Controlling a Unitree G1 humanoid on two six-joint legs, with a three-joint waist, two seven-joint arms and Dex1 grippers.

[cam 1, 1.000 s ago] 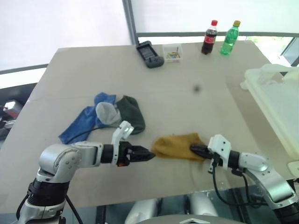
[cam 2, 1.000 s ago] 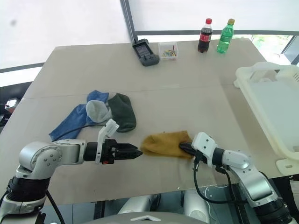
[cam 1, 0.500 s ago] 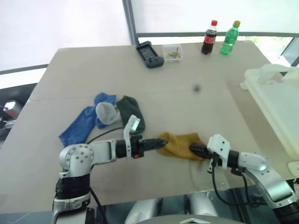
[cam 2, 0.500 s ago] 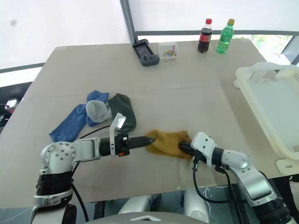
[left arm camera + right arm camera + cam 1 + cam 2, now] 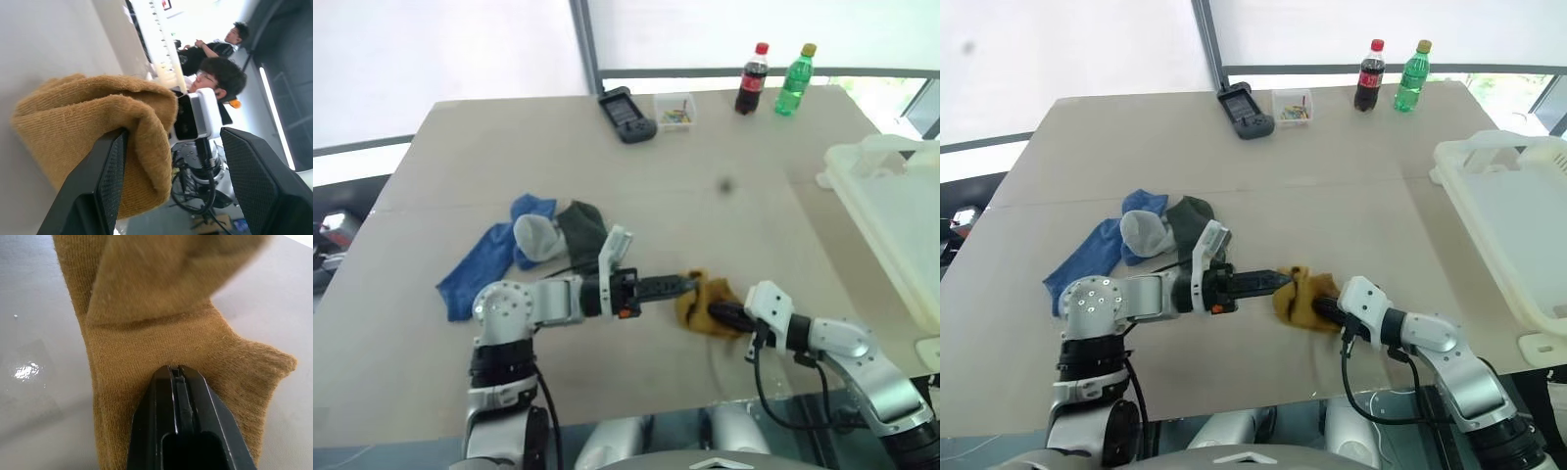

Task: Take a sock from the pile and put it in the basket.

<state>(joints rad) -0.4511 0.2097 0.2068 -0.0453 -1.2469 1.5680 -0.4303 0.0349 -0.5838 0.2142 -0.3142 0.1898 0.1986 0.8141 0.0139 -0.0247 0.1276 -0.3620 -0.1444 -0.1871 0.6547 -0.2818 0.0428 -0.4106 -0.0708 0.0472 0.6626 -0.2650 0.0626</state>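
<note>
your right gripper (image 5: pixel 1320 307) is pinched shut on the mustard sock (image 5: pixel 1295 297), while the open left gripper (image 5: pixel 1283 279) bunches it but can't drag it free.

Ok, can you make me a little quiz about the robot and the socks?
1. Which sock do the left hand and the right hand both touch? A the blue sock, B the mustard-yellow sock, C the grey sock.
2. True or false: that sock already lies in the basket.
3. Fill in: the left hand's fingers are open, the right hand's fingers are ___.

Key: 1 B. 2 False, it lies on the table. 3 shut.
</note>
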